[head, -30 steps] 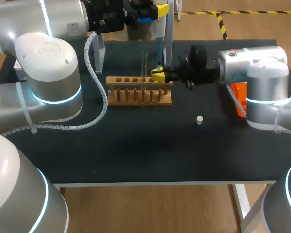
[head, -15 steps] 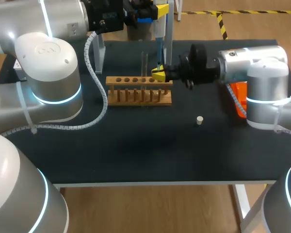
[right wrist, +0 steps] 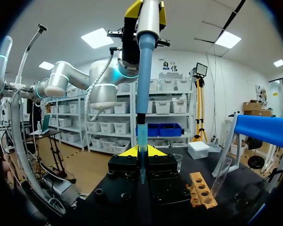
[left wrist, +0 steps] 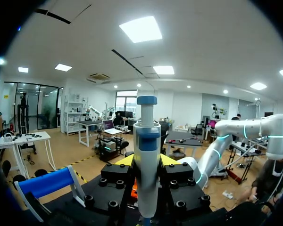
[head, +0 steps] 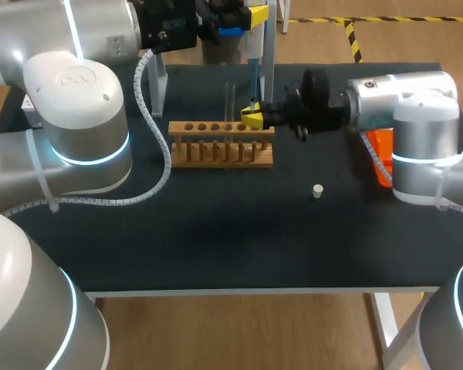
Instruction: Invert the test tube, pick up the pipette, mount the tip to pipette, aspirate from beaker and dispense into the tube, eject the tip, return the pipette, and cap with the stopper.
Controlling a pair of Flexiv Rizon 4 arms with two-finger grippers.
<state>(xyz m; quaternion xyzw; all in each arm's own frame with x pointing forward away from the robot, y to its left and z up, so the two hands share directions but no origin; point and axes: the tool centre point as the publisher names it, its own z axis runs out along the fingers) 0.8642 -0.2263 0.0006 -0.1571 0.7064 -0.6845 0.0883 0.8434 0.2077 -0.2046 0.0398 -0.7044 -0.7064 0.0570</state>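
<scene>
The left arm shows no shift. Across the 3 head pictures, whether the right claw (head: 252,118), pinched on the pipette tip (right wrist: 142,172) at the lower end of the pipette (head: 251,77), has edged a little toward the far side of the bench, or upward, or has stayed where it was cannot be told. The same goes for the black wrist and grey forearm behind the claw.

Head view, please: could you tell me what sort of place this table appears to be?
Most likely a laboratory bench for robotic liquid handling: a wooden test tube rack stands on the black table, a blue pipette is held upright near it, and a small stopper lies nearby.
</scene>
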